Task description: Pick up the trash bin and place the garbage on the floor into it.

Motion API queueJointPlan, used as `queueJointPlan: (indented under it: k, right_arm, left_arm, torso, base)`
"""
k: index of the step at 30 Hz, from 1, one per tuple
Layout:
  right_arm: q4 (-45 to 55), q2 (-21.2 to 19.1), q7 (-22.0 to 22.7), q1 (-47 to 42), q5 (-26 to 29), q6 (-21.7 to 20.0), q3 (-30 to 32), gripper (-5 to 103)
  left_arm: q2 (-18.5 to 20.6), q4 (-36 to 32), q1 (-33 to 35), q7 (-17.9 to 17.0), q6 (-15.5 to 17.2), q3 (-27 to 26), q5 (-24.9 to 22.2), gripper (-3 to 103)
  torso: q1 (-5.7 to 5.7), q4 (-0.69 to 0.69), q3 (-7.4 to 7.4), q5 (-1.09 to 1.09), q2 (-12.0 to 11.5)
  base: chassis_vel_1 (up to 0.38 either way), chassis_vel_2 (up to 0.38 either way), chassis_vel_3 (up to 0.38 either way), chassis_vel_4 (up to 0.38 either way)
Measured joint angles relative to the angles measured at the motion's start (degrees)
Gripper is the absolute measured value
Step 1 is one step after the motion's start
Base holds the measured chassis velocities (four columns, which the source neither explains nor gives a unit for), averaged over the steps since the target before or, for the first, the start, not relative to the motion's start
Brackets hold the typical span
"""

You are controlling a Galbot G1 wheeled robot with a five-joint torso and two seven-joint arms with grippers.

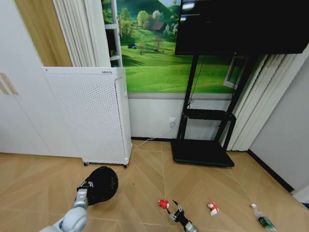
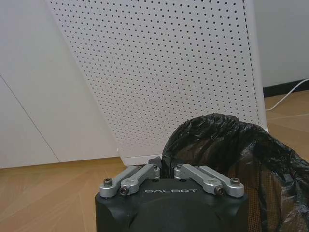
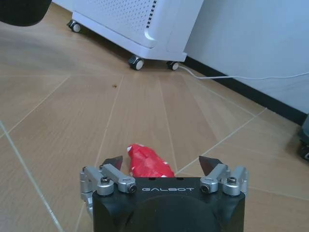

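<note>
- Low over the wooden floor [image 1: 145,179], the right gripper [image 3: 165,164] hangs with its dark, pointed fingertips [image 3: 210,163] spread wide apart; a crumpled, glossy red wad [image 3: 148,161] lies on the planks between them.
- On the robot's left, the left gripper [image 2: 161,170] is clamped on the rim of the trash bin [image 1: 102,184], a small round black mesh basket lined with a wrinkled black plastic bag [image 2: 231,145].
- Right of the wad lie a red-and-white wrapper [image 1: 212,208] and, farther right, a clear plastic bottle [image 1: 261,217] with a green label.
- Behind the bin stands a tall white appliance [image 1: 91,116] with a perforated front, on small castors.
- A black TV stand [image 1: 205,135] rises beside it, against a green landscape mural [image 1: 154,63].
</note>
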Motion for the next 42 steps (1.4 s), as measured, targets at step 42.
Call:
queueJointPlan:
  k: [42]
  right_arm:
    - [-12.77, 6.42, -2.63, 11.09, 3.88, -12.11, -0.15, 100]
  left_arm:
    - [-0.73, -1.21, 0.29, 0.13, -1.08, -1.0, -0.65, 8]
  torso:
    - [0.0, 0.0, 0.0, 0.0, 0.0]
  base:
    - [0.0, 0.0, 0.0, 0.0]
